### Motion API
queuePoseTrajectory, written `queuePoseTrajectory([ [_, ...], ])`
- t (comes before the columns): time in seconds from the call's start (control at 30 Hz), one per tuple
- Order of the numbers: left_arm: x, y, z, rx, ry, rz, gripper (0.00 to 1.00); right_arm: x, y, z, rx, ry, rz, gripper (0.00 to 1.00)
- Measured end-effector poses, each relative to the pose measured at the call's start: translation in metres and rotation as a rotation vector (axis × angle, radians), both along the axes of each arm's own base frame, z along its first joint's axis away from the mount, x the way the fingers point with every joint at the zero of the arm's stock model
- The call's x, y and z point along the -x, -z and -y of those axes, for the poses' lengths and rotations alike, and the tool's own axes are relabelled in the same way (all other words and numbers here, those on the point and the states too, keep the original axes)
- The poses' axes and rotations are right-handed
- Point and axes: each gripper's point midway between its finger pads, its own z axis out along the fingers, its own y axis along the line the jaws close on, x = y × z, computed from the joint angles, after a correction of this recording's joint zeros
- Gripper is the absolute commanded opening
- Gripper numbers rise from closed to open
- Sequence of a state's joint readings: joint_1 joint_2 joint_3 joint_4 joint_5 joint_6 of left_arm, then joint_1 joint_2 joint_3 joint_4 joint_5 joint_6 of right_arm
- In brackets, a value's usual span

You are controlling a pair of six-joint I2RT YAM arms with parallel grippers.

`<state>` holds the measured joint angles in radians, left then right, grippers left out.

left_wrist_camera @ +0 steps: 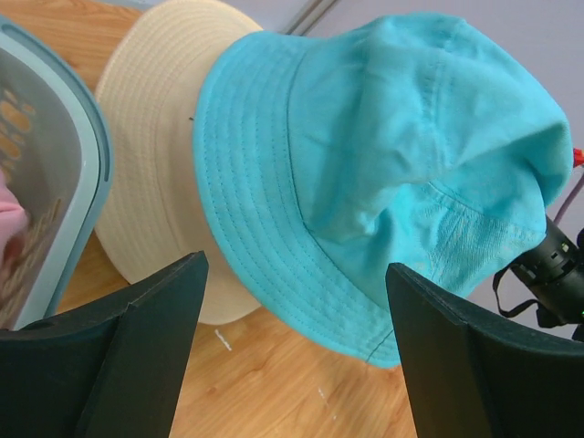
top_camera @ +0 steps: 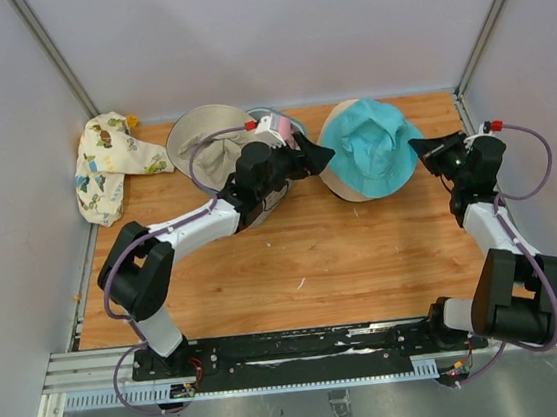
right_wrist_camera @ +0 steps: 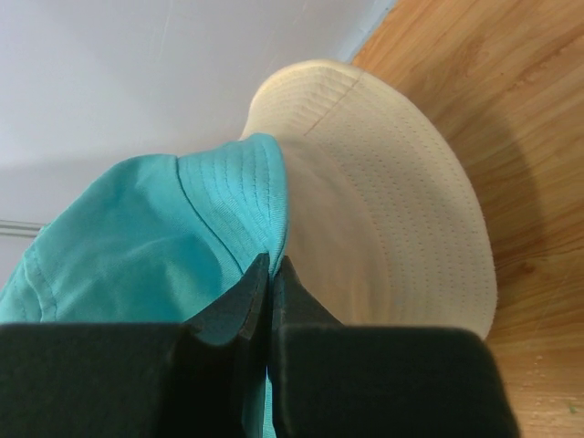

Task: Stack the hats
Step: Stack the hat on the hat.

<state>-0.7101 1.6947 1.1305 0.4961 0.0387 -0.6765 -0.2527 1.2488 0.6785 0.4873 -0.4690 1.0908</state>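
A teal hat (top_camera: 367,146) is held up above a beige hat (top_camera: 341,187) at the back right of the wooden table. My right gripper (top_camera: 419,146) is shut on the teal hat's brim at its right edge; the right wrist view shows the closed jaws (right_wrist_camera: 272,266) pinching the teal brim (right_wrist_camera: 233,205) over the beige hat (right_wrist_camera: 392,210). My left gripper (top_camera: 315,154) is open and empty just left of the two hats; its wrist view shows the teal hat (left_wrist_camera: 383,164) and beige hat (left_wrist_camera: 155,182) ahead of the spread fingers (left_wrist_camera: 297,356). A grey-beige hat (top_camera: 203,145) lies under my left arm.
A blue-grey mesh basket (top_camera: 287,123) stands behind my left wrist, with something pink (left_wrist_camera: 9,219) inside it in the left wrist view. A cream cloth with cartoon prints (top_camera: 105,168) lies at the back left corner. Walls enclose the table on three sides.
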Motion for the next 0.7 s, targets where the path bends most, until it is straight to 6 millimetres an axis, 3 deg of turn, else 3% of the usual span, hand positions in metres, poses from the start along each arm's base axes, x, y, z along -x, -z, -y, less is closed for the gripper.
queuePoseTrajectory([
  [0.17,-0.006,0.014,0.009,0.043,0.004,-0.038,0.83,-0.004,0.02,0.004,-0.019,-0.006,-0.053,0.0],
  [0.37,-0.01,0.017,0.012,0.075,-0.003,-0.043,0.83,-0.007,0.032,0.003,-0.032,-0.021,-0.086,0.0],
  [0.7,-0.02,0.039,0.014,0.071,-0.037,-0.065,0.83,-0.013,0.024,0.002,-0.032,-0.037,-0.072,0.0],
])
